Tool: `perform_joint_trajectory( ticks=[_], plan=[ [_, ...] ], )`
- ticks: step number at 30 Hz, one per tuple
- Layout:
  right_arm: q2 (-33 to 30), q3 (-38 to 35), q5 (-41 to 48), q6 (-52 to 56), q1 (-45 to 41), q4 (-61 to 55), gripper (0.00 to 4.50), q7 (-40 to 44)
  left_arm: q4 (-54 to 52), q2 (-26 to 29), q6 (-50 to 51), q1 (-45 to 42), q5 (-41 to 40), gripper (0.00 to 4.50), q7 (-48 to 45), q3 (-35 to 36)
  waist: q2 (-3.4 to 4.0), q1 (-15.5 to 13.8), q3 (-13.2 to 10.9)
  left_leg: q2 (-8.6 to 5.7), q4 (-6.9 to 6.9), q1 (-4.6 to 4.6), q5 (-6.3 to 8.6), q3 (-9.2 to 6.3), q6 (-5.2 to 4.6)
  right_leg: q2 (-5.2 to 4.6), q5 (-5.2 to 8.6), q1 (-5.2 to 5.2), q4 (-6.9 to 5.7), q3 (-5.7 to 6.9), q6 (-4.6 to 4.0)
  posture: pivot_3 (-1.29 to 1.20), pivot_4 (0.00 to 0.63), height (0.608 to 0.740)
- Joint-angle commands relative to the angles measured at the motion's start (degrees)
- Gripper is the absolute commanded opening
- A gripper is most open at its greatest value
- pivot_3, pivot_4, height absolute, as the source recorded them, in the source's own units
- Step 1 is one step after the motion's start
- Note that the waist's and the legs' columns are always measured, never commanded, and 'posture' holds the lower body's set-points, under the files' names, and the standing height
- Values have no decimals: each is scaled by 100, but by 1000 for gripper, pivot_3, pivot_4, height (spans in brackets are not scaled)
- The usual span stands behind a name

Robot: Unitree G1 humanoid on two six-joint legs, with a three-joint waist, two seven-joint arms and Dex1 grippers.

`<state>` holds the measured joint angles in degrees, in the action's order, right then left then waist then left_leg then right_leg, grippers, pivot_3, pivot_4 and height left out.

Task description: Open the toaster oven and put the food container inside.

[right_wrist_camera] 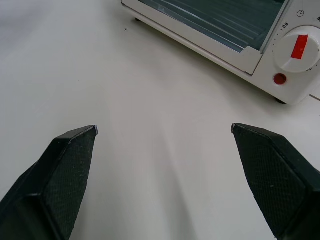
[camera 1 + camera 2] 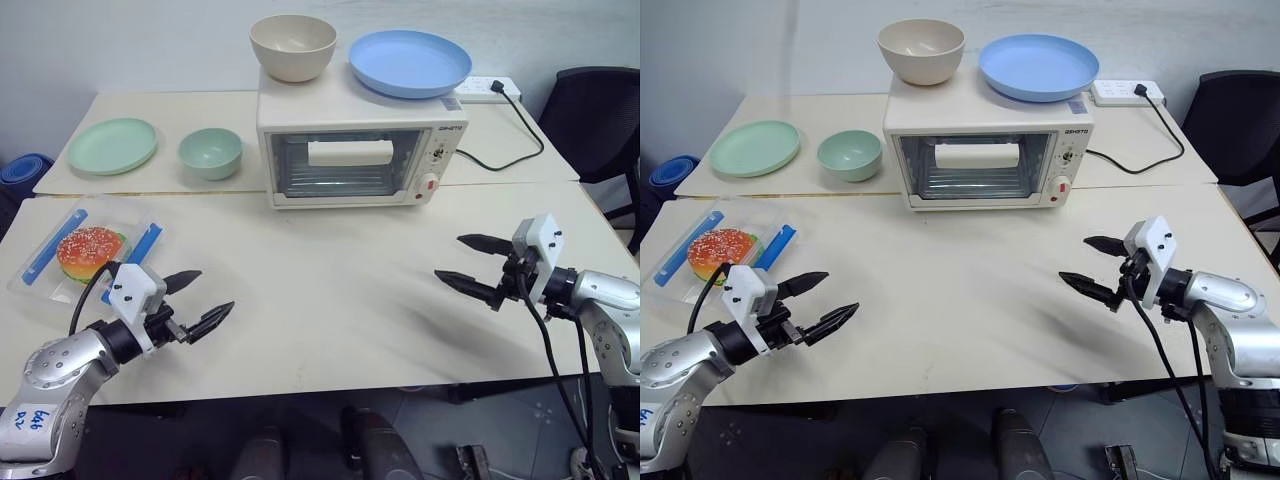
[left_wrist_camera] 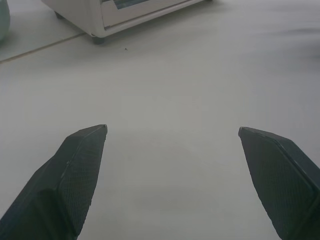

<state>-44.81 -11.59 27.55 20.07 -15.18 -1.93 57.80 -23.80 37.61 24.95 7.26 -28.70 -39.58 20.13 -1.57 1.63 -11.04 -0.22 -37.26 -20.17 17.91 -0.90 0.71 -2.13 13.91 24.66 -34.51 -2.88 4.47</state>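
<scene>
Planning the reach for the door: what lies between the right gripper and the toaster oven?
Only bare table between the right gripper and the toaster oven, seen in both eye views.

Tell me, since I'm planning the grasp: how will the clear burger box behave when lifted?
The food container looks like thin clear plastic, so probably light and slightly flexible. Its smooth walls may slip between fingers. The burger inside seems loose and might shift if tilted.

A short dark brand word is showing on the toaster oven at the top of its knob panel — too small to read. In the right wrist view, its white dial is showing "09" by its rim.
</scene>
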Motion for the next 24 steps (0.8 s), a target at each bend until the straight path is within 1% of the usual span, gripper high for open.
perform_joint_trajectory(
  ticks=[1,11,14,16,18,21,24],
  plan=[
    [0,-116,23,-81,-63,-140,4481,-42,-88,33,-45,-19,-36,4500,27,130,0,0,0,0,0,0,0,0,0,0,0,0,0,0,0,0,150,740],
    [30,-66,-15,-80,-78,-180,4481,-107,-94,7,153,36,-156,4500,150,207,0,0,0,0,0,0,0,1,0,-1,0,0,0,-1,0,0,150,740],
    [96,-53,66,105,-151,-181,4481,-191,-49,17,328,10,-369,4500,59,238,0,3,0,0,-1,0,0,1,0,0,0,0,0,-1,0,0,150,740],
    [195,41,72,143,-280,-209,4481,-236,-20,46,312,-57,-361,4500,26,214,0,5,0,0,-1,0,0,1,0,-1,0,0,0,-1,0,0,150,740],
    [331,128,66,174,-483,-171,4481,-290,-53,32,322,-124,-409,4500,-2,184,0,18,0,0,-2,1,0,1,0,1,0,0,-1,-1,0,0,150,740],
    [655,310,97,293,-1102,126,4481,-348,-229,67,644,-425,-814,4500,-60,154,0,15,0,1,-6,3,-1,2,0,2,0,0,-6,-3,0,0,150,740],
    [965,526,-126,215,-1829,769,4481,-443,-338,281,945,-849,-1104,4500,-194,78,-2,13,-1,1,-17,1,-1,0,0,2,-1,2,-15,0,-1,0,150,740]
  ],
)
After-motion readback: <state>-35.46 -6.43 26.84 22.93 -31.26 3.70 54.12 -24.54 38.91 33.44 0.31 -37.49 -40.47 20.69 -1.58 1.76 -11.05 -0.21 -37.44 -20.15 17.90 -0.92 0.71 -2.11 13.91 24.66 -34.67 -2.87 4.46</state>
